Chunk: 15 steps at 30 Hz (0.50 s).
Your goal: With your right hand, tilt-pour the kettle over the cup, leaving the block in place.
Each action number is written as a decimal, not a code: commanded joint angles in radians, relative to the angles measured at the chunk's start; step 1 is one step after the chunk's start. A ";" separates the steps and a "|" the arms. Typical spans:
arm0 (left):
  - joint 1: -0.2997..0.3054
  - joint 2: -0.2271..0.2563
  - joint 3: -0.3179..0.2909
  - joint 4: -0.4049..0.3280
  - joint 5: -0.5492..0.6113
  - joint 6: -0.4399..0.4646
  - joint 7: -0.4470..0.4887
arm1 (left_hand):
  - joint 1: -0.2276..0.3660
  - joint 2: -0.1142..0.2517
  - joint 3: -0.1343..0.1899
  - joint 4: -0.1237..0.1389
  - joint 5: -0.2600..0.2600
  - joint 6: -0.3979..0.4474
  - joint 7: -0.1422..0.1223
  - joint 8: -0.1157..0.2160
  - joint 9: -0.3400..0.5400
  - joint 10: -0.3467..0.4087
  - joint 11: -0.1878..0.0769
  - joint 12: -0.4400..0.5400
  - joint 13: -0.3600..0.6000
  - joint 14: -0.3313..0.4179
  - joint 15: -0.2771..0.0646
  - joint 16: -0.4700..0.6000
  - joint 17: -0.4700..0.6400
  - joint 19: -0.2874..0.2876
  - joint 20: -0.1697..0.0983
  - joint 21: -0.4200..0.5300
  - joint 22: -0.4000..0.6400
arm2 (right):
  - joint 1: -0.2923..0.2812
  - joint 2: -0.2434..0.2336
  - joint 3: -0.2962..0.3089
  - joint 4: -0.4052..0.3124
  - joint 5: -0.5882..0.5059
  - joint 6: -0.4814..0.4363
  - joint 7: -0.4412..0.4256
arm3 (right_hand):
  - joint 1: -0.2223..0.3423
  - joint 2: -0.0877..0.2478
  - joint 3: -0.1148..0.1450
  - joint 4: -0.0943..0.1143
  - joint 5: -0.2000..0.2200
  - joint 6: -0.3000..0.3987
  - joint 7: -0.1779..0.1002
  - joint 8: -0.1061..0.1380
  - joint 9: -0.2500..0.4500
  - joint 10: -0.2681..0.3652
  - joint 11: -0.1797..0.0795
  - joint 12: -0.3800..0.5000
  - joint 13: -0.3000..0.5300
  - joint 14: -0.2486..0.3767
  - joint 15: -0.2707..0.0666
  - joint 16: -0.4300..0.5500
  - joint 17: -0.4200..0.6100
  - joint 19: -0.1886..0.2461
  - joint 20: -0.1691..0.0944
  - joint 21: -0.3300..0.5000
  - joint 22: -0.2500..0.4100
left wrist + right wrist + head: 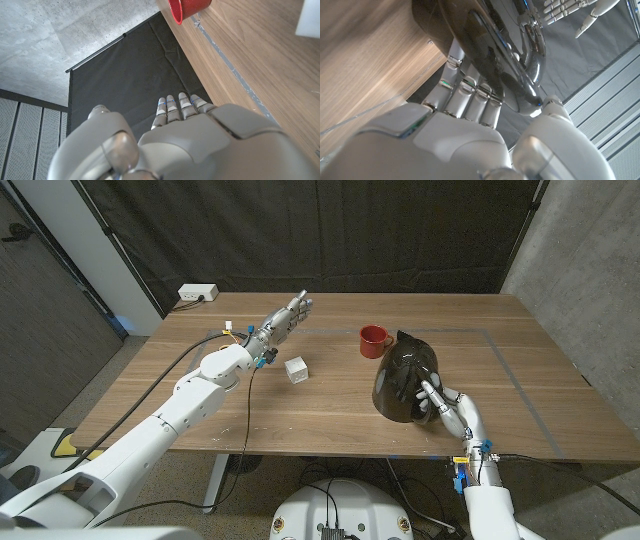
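- Right hand: fingers wrapped on kettle handle; loose grip risks slipping mid-tilt.
- Cup: just beside spout; easily knocked.
- Block: apart.
- Left hand: open, empty.

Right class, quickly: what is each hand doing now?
Left hand: open, fingers extended, holding nothing.
Right hand: gripping the kettle by its handle.
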<state>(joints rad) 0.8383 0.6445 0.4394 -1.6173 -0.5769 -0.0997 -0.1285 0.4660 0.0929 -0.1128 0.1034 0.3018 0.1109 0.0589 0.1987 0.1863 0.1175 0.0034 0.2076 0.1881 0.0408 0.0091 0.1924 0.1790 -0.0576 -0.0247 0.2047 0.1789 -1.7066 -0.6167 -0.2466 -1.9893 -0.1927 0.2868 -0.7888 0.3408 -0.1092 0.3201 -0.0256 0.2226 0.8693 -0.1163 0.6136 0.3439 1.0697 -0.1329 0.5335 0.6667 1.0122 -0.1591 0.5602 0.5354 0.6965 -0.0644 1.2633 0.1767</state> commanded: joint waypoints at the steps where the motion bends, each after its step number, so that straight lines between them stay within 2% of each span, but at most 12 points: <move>1: 0.017 0.001 -0.005 -0.011 -0.005 -0.002 0.011 | 0.000 0.000 -0.008 0.000 -0.001 0.007 -0.002 0.003 0.003 0.006 -0.003 -0.002 0.004 0.005 0.001 -0.002 0.005 -0.004 0.004 -0.004 0.003 | -0.010 0.007 0.008 0.003 0.029 0.037 0.010 | -0.037 -0.014 0.000 0.020 0.010 0.008 -0.014 -0.042 -0.059 0.026 0.007 -0.066 -0.110 0.041 -0.054 -0.077 -0.132 0.068 -0.158 -0.101 -0.002; 4: 0.024 0.003 -0.007 -0.016 -0.008 -0.001 0.014 | 0.000 0.000 -0.009 0.000 -0.001 0.008 -0.006 0.004 0.003 0.006 -0.005 -0.002 0.004 0.005 0.001 -0.002 0.005 -0.004 0.005 -0.004 0.003 | -0.011 0.006 0.012 0.004 0.038 0.045 0.019 | -0.041 -0.019 -0.001 0.020 0.010 0.009 -0.012 -0.051 -0.069 0.025 0.006 -0.078 -0.128 0.049 -0.054 -0.088 -0.153 0.084 -0.156 -0.116 -0.002; 6: 0.029 0.004 -0.008 -0.021 -0.008 -0.005 0.016 | 0.000 0.000 -0.010 0.001 -0.001 0.008 -0.006 0.004 0.003 0.006 -0.004 -0.002 0.004 0.005 0.001 -0.002 0.005 -0.003 0.009 -0.003 0.003 | -0.011 0.011 0.013 0.006 0.049 0.054 0.022 | -0.050 -0.022 -0.002 0.025 0.009 -0.009 -0.016 -0.067 -0.078 0.009 0.013 -0.097 -0.149 0.052 -0.056 -0.105 -0.179 0.094 -0.157 -0.143 -0.005; 9: 0.037 0.007 -0.009 -0.029 -0.007 -0.011 0.018 | 0.001 0.001 -0.010 0.001 -0.001 0.009 -0.007 0.004 0.003 0.007 -0.004 -0.002 0.004 0.005 0.001 -0.002 0.005 -0.003 0.014 -0.003 0.003 | -0.010 0.015 0.015 0.011 0.054 0.068 0.024 | -0.053 -0.022 -0.002 0.026 0.010 -0.055 -0.019 -0.088 -0.075 -0.030 0.015 -0.118 -0.158 0.023 -0.050 -0.133 -0.202 0.091 -0.157 -0.183 -0.004; 15: 0.042 0.009 -0.011 -0.037 -0.008 -0.008 0.025 | 0.002 0.002 -0.011 0.001 -0.001 0.011 -0.005 0.004 0.003 0.008 -0.005 -0.001 0.004 0.005 0.000 -0.002 0.005 -0.003 0.015 -0.003 0.003 | -0.024 0.025 0.032 0.006 0.055 0.070 0.016 | -0.055 -0.024 -0.004 0.026 0.010 -0.079 -0.022 -0.098 -0.071 -0.056 0.016 -0.123 -0.150 -0.001 -0.045 -0.143 -0.200 0.084 -0.156 -0.207 -0.002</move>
<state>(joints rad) 0.8651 0.6488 0.4335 -1.6378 -0.5811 -0.1055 -0.1151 0.4659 0.0928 -0.1177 0.1042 0.3018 0.1163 0.0534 0.1987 0.1863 0.1175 0.0035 0.2076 0.1882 0.0409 0.0091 0.1924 0.1790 -0.0575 -0.0173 0.2047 0.1789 -1.7165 -0.6050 -0.2338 -1.9820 -0.1521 0.3372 -0.7732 0.2941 -0.1336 0.3160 -0.0080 0.2226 0.7995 -0.1362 0.5168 0.2654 1.0200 -0.1145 0.4095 0.5124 1.0178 -0.1628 0.4244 0.3338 0.7841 -0.0878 1.0619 0.1715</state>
